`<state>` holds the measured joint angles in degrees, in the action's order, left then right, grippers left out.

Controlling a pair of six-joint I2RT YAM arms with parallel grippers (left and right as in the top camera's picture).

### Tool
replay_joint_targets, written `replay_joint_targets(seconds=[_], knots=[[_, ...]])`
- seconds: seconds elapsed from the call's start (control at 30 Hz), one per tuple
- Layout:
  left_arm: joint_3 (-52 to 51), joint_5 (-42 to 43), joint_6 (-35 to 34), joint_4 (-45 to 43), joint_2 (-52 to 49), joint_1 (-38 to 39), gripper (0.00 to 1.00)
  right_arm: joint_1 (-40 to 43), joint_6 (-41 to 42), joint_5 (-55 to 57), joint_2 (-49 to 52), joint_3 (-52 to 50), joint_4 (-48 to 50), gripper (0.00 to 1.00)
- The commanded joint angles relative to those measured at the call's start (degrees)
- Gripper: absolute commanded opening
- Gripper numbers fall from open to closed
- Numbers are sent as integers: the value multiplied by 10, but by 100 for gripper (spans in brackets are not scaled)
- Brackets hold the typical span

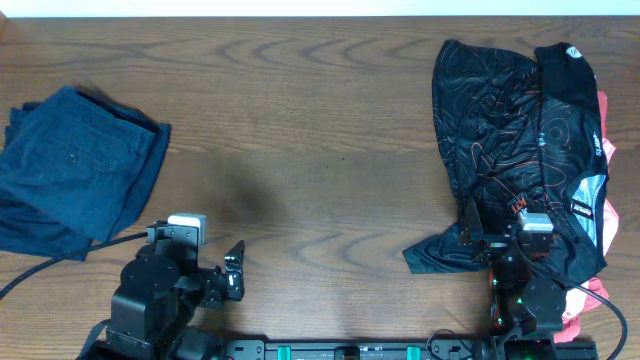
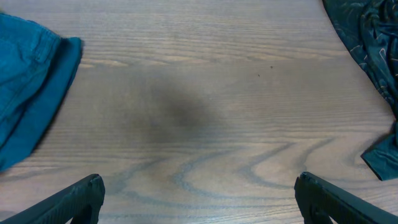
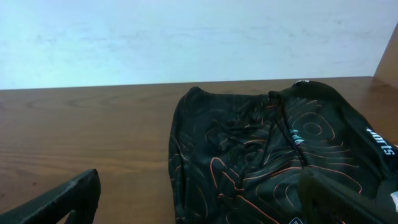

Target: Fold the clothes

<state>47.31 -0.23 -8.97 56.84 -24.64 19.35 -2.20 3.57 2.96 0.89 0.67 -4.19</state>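
The black patterned jersey (image 1: 510, 130) lies rumpled on the table's (image 1: 320, 120) right side, over something pink (image 1: 598, 288), and the right gripper (image 3: 199, 180) hangs at its near edge, fingers spread wide, holding nothing. The left gripper (image 2: 199, 182) is splayed too, over bare wood near the folded blue shorts (image 1: 75, 170). That jersey looks thin, slick and floppy, so I'd pinch the near hem corner (image 1: 415, 255), not the bunched middle.
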Motion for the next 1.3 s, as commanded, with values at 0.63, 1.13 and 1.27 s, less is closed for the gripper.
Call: replay_joint_targets(seconds=[0.63,1.13,1.27], knots=[[-2,-5,3,2,1,0,98,6,-9,-4,-2,-3,1,99],[-151,-5,-1,16,125,-110,98,6,-9,-4,-2,-3,1,99],[-215,-3,-23,-5,169,-110,98,6,-9,-4,-2,-3,1,99]])
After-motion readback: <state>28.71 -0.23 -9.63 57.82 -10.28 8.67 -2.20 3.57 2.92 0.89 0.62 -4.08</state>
